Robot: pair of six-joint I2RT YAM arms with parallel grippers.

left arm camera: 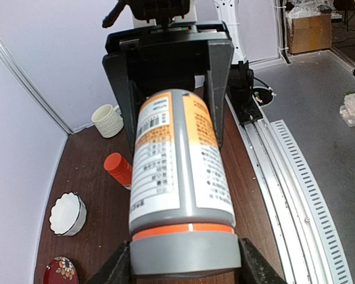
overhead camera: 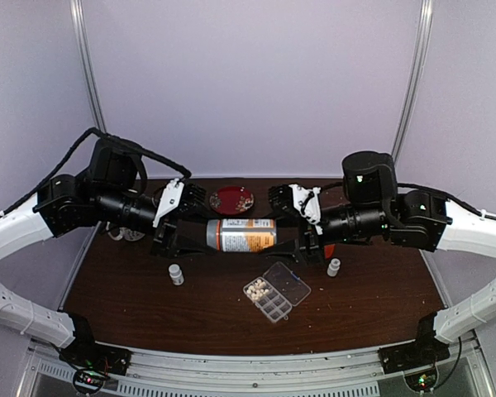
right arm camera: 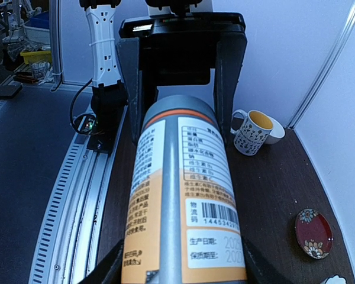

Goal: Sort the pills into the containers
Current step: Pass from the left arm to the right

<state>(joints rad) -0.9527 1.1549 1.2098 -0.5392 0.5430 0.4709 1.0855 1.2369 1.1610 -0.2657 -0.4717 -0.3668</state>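
A big grey bottle with an orange and white label [overhead camera: 244, 235] hangs level above the table between both arms. My left gripper [overhead camera: 190, 236] [left arm camera: 183, 267] is shut on its grey cap [left arm camera: 186, 254]. My right gripper [overhead camera: 302, 243] [right arm camera: 181, 273] is shut on the bottle's other end [right arm camera: 183, 236]. In front of the bottle lies the clear pill box [overhead camera: 291, 286], the containers, with its lid open. Several whitish pills [overhead camera: 258, 289] sit in its left cells.
Two small white bottles [overhead camera: 176, 274] [overhead camera: 334, 266] stand on the brown table. A red plate [overhead camera: 231, 199] [right arm camera: 313, 232] lies at the back. There are also a scalloped white bowl [left arm camera: 67, 213], an orange-capped bottle [left arm camera: 118, 168], a white cup [left arm camera: 108, 120] and a patterned mug [right arm camera: 251, 131].
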